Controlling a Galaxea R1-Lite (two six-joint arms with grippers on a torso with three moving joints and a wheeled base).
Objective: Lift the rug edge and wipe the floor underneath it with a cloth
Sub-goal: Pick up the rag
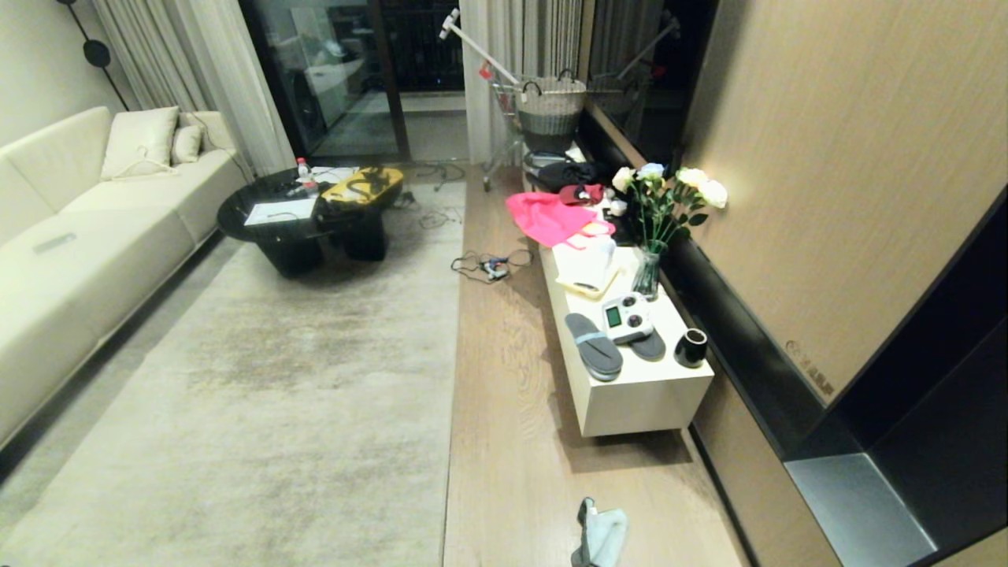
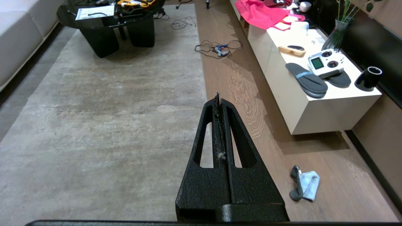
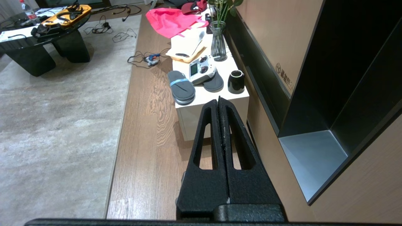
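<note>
Overhead, my left gripper (image 2: 219, 98) and right gripper (image 3: 219, 99) hang clenched and empty, pointing steeply down; small fuzzy grey-and-pale-blue cloth (image 1: 600, 534) lies on wood-plank floor (image 1: 504, 409) beside pale beige rug edge (image 1: 454, 378).

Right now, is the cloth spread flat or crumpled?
Crumpled. The cloth lies bunched on the floor, dark grey side folded up beside the pale side, apart from the rug edge.

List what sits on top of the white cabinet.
On the white cabinet: two grey slippers, a white controller lying on one of them, a black cup, a vase of flowers and pink fabric. The far end is too cluttered to tell.
</note>
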